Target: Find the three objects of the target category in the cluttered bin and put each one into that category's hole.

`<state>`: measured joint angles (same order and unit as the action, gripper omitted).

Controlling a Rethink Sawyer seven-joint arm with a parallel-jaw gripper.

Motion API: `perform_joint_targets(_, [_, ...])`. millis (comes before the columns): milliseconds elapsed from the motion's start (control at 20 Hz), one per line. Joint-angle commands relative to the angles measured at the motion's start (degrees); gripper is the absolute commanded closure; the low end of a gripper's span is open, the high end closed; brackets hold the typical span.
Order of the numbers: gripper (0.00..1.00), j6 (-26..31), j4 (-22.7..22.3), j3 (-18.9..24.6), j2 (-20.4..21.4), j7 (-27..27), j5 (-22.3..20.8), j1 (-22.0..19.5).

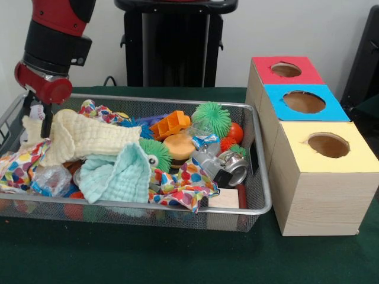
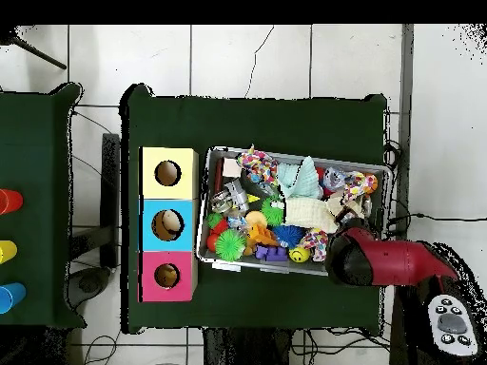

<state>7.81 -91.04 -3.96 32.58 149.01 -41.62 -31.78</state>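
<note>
Red arm (image 1: 50, 50) with black bands, rounded joints.

Counter (image 1: 177, 260) covered in dark green cloth. Plain pale wall (image 1: 284, 29) behind in front view; dark upright object (image 1: 364, 59) at right edge. Floor (image 2: 285, 57) of large white tiles with dark grout lines, thin crack running across one tile. Second green-covered surface (image 2: 38, 190) stands apart beside counter in overhead view. Cables (image 2: 95, 352) trail over floor tiles. Light even, shadows soft.
</note>
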Motion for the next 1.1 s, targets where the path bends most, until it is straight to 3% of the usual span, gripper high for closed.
perform_joint_targets(50, [0.0,6.2,-5.0,8.7,1.5,-11.4,-2.7,-1.9])
perform_joint_targets(550, [0.0,5.7,-7.8,8.0,4.7,-8.3,-2.6,-0.2])
perform_joint_targets(750, [0.0,7.1,-8.1,9.9,5.3,-9.1,-1.5,-0.9])
perform_joint_targets(1100, [0.0,10.7,-10.5,18.0,6.3,-10.3,3.0,-4.0])
